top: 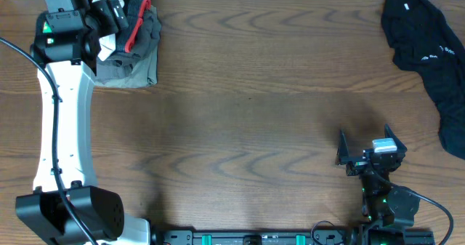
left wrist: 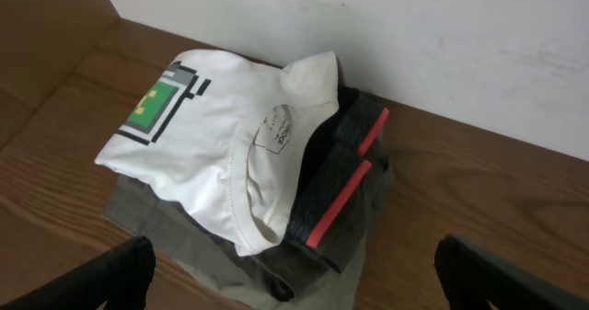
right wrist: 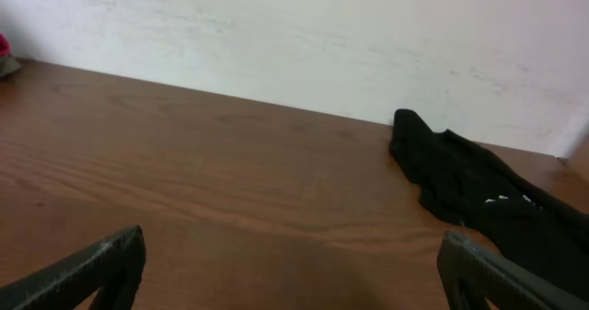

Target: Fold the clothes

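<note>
T-shirt (left wrist: 202, 135), soft white cotton, atop dark folded pile (left wrist: 322, 177)

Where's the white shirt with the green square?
In the left wrist view, the white T-shirt sits folded at the far left of the table, on a grey garment, with a dark red-striped one beside it.

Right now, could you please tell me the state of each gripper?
Left gripper: open, holding nothing, facing the white T-shirt.
Right gripper: open, holding nothing.
</note>
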Robot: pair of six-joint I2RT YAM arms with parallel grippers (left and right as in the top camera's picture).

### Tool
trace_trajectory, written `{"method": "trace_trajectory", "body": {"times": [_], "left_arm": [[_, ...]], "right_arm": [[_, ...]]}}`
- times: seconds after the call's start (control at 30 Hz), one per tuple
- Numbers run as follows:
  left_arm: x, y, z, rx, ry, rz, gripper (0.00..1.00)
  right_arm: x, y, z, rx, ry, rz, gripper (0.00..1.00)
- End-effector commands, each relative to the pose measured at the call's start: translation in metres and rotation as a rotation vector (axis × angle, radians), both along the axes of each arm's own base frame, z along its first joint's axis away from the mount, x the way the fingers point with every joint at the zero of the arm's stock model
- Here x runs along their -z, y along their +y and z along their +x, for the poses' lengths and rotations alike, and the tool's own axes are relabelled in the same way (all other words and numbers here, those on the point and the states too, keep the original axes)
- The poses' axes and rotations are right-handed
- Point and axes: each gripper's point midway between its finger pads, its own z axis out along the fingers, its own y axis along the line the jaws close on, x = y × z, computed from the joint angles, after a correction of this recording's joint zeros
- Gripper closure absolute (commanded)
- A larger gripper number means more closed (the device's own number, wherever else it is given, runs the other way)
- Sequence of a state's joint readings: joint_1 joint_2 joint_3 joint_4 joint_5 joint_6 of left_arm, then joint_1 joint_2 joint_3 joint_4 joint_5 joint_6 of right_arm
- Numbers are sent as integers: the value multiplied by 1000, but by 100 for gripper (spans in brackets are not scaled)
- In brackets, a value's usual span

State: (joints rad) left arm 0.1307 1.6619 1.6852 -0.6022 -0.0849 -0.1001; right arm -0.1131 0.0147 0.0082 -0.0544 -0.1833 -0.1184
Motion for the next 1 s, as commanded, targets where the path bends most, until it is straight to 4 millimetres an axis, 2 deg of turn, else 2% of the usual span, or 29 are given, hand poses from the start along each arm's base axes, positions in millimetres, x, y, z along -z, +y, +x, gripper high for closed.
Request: {"method": "trace_trajectory", "body": {"times": [0.0, 0.13, 0.27, 0.5, 0.67, 0.83, 0.97], "left_arm": [[-4, 2, 0, 1, -5, 12, 2], [-2, 3, -3, -5, 8, 19, 2], [7, 1, -22, -3, 83, 7, 2], [13, -27, -42, 97, 91, -73, 2], [14, -43, -58, 134, 19, -63, 2], [32, -69, -86, 214, -79, -75, 2], [51, -82, -111, 248, -165, -63, 2]], "right_arm": [[0, -2, 0, 9, -4, -11, 1], [0, -2, 0, 9, -4, -11, 1], [0, -2, 0, 9, -4, -11, 1], [0, -2, 0, 9, -4, -11, 1], [0, -2, 0, 9, -4, -11, 1], [0, -2, 0, 9, -4, -11, 1], [0, -2, 0, 9, -4, -11, 1]]}}
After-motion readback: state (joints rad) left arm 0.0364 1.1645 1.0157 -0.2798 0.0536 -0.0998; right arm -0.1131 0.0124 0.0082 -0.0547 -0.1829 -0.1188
